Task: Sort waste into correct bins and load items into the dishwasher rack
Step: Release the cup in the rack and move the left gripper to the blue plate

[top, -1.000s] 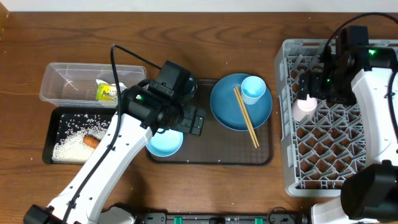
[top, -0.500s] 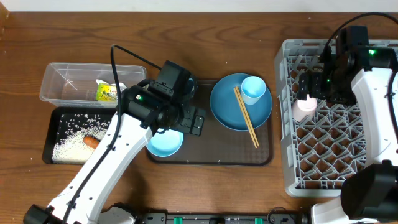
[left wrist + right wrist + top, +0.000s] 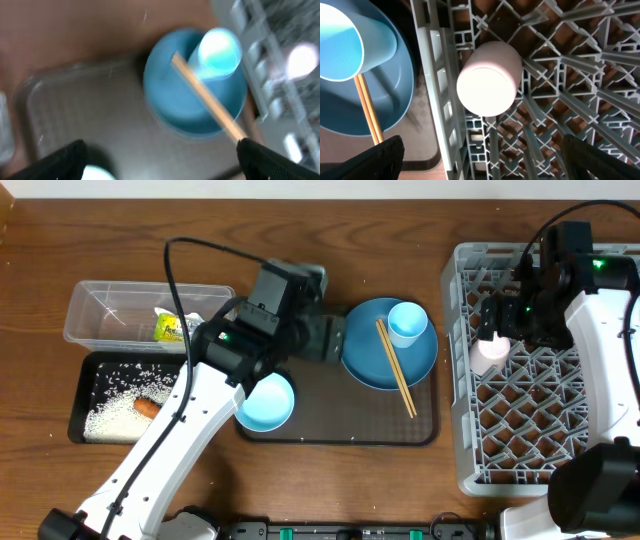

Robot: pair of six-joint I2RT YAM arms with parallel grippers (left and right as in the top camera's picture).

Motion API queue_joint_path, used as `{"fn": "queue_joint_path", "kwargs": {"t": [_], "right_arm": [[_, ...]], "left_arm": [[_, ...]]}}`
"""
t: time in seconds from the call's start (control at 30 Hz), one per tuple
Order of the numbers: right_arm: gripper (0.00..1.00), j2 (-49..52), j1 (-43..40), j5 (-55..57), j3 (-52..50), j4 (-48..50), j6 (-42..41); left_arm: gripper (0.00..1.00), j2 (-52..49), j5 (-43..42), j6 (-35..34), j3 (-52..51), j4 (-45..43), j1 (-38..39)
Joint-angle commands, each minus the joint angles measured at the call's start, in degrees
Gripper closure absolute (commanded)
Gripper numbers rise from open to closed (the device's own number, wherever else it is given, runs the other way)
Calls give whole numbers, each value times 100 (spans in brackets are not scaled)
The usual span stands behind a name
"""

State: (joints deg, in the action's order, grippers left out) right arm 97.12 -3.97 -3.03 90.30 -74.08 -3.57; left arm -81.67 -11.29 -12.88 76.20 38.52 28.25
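Left claw (image 3: 162, 162), spread wide, empty, nearer of two arms: pair of wooden chopsticks (image 3: 205, 94) just ahead on large round blue plate (image 3: 165, 102), long axis slanting far-left to near-right.

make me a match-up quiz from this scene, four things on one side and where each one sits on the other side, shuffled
Things
1. white-pink cup
2. light blue cup
3. carrot
4. foil wrapper

Places
A. in the clear tub
B. on the blue plate
C. in the grey rack
D. in the black tray

Pairs: 1-C, 2-B, 3-D, 4-A
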Motion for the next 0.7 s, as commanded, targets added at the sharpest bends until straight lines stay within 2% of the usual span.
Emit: {"fn": "queue_joint_path", "kwargs": {"t": [0.0,0.23,0.37,0.4,0.43,0.53,0.67], "right_arm": [[1,-2,-35,-22,74,-7,68],[1,-4,-35,-22,74,-7,68],[1,-2,-35,-22,74,-7,68],[1,-4,-35,-22,74,-7,68],[1,-4,-35,-22,74,-7,68],[1,-2,-35,-22,74,-7,68],[1,-4,-35,-22,74,-7,68]], "left_arm": [[2,-15,-468,-608,2,-407,81],[2,-713,-219,-1255,2,-1303,452],[2,-1357,-302,-1237,2,-2041,588],[5,-1502,-308,-1239,2,-2122,592],[17,-1606,-306,-1303,2,-2188,597],[30,-1939,-304,-1825,2,-2389,623],[31,-2234,-302,-2382,2,-2702,662]]}}
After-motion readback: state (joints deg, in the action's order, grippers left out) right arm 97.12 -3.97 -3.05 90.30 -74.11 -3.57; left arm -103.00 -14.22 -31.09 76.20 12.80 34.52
